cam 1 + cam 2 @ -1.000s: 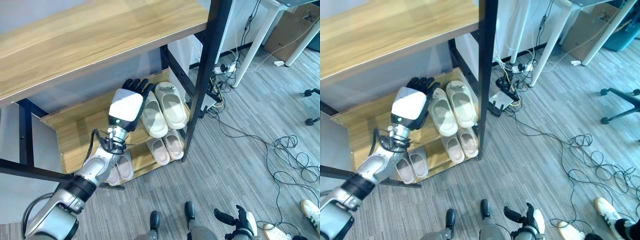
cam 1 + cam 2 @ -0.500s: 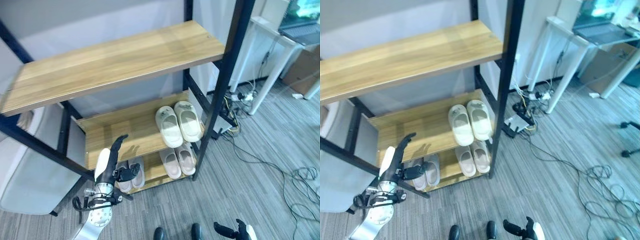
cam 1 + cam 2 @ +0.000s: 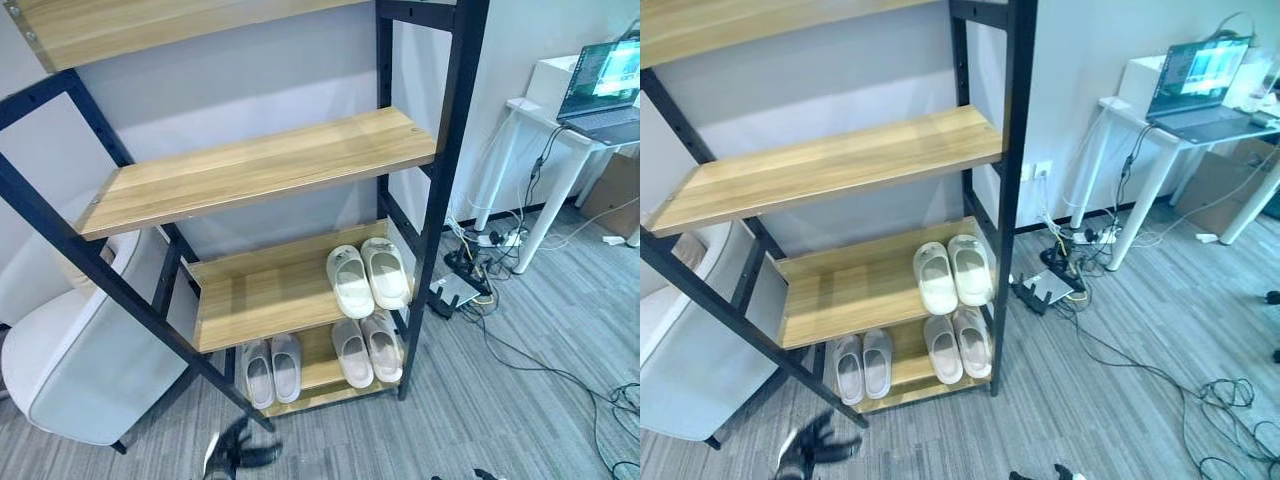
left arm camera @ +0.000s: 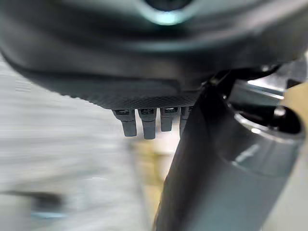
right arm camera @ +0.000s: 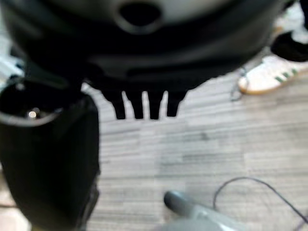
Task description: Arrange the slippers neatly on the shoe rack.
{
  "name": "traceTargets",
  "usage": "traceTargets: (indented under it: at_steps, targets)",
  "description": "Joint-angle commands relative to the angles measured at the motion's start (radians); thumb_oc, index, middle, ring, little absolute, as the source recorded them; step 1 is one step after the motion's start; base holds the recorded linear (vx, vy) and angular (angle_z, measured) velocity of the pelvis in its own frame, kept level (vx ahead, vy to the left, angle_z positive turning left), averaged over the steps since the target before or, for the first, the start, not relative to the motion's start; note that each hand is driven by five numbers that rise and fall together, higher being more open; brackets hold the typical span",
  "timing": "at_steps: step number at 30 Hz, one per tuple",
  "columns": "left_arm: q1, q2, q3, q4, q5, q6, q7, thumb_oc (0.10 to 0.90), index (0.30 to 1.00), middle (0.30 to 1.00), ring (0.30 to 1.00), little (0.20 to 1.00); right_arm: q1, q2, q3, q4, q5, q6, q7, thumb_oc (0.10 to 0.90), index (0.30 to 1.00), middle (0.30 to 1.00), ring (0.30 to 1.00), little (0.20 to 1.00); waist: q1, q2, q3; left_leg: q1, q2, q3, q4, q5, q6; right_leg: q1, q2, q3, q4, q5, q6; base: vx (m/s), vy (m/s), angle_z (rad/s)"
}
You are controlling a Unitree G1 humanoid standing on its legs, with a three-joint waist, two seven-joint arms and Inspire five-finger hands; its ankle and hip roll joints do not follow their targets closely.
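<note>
Both dark hands, left [image 3: 236, 455] and right [image 5: 144, 103], are hanging loose-fingered and holding nothing, so the cream foam slippers [image 3: 368, 279] at the black-framed wooden shoe rack [image 3: 270, 165] shelf's right edge are risking only a stray knock.

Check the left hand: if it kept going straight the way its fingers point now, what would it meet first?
Probably the shoe rack. The left hand has straight fingers holding nothing, and past them the wrist view shows a blurred tan wooden patch, likely the rack's lowest shelf. Depth is unclear, and the floor may come first.
</note>
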Motion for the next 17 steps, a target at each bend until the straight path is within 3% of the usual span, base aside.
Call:
traceTargets:
  at_steps: [1,4,9,12,17]
  targets:
    - [-0.098,0.049,0.061,0.046,0.081,-0.037,0.067,0.8,0.9,0.9,0.9,0.9,-0.026,0.038,-0.004,0.047,0.07,-0.045,-0.004,0.8,0.9,0.9,0.9,0.9,0.013,-0.076,-0.008,0.005,-0.075,0.06,0.003,-0.046,0.002,0.037,-0.029,0.011,0.006,-0.128,0.053,0.01,-0.01,0.03]
    - [-0.107,0.035,0.098,0.194,0.131,0.002,0.077,0.8,0.9,0.9,0.9,0.9,-0.045,0.049,-0.005,0.081,0.1,-0.043,0.004,0.8,0.9,0.9,0.9,0.9,0.009,-0.077,-0.016,0.018,-0.074,0.067,0.003,-0.051,0.0,0.051,-0.027,0.016,0.006,-0.133,0.052,0.0,0.0,0.0]
    - [-0.109,0.035,0.163,0.273,0.107,0.03,0.101,0.8,0.9,0.9,0.9,0.9,-0.072,0.06,-0.01,0.114,0.151,-0.036,0.026,0.8,0.9,0.9,0.9,0.9,0.007,-0.078,-0.029,0.025,-0.071,0.077,0.003,-0.055,-0.001,0.052,-0.025,0.021,0.006,-0.134,0.049,0.0,0.0,0.0]
    - [-0.121,0.04,0.144,0.299,0.168,0.051,0.138,0.8,0.9,0.9,0.9,0.9,-0.082,0.066,-0.002,0.132,0.157,-0.027,0.037,0.8,0.9,0.9,0.9,0.9,0.005,-0.078,-0.034,0.019,-0.071,0.077,0.003,-0.052,-0.001,0.044,-0.025,0.021,0.006,-0.13,0.049,0.0,0.0,0.0]
    - [-0.15,0.017,0.108,0.28,0.146,0.058,0.109,0.8,0.9,0.9,0.9,0.9,-0.107,0.08,0.019,0.137,0.166,-0.018,0.045,0.8,0.9,0.9,0.9,0.9,0.004,-0.079,-0.043,0.01,-0.071,0.079,0.003,-0.051,-0.001,0.033,-0.028,0.021,0.006,-0.123,0.05,0.0,0.0,0.0]
